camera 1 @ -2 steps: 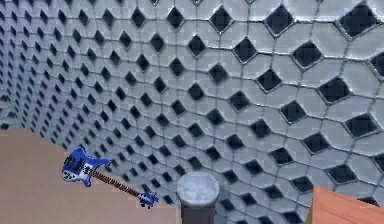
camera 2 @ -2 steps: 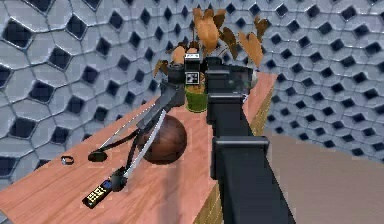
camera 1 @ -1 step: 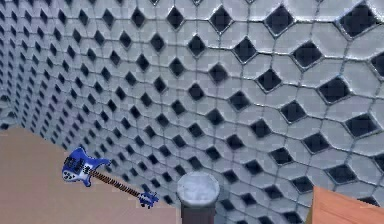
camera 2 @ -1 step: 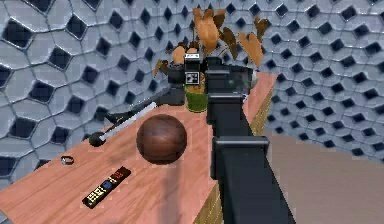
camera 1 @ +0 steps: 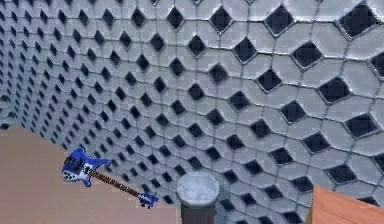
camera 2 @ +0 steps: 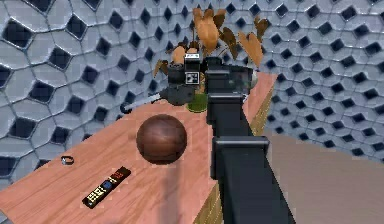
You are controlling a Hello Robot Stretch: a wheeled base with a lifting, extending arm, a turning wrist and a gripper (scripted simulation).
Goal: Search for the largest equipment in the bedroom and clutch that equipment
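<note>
A brown ball (camera 2: 162, 138) rests on a long wooden tabletop (camera 2: 150, 190) in the arm side view. Beyond it a thin grey finger of my gripper is held above the same top. My arm (camera 2: 238, 150) reaches out over the table. At its far end the gripper (camera 2: 180, 92) sits beside the white marker squares, in front of a potted plant (camera 2: 215, 40) and a small green thing (camera 2: 200, 102). I cannot tell whether the gripper holds anything.
A dark remote control (camera 2: 105, 187) and a small ring-shaped thing (camera 2: 67, 160) lie near the table's front left. In the forward view a blue guitar (camera 1: 100, 175) lies on the floor by the tiled wall; a grey cylinder (camera 1: 198, 192) and a wooden corner (camera 1: 350, 205) show below.
</note>
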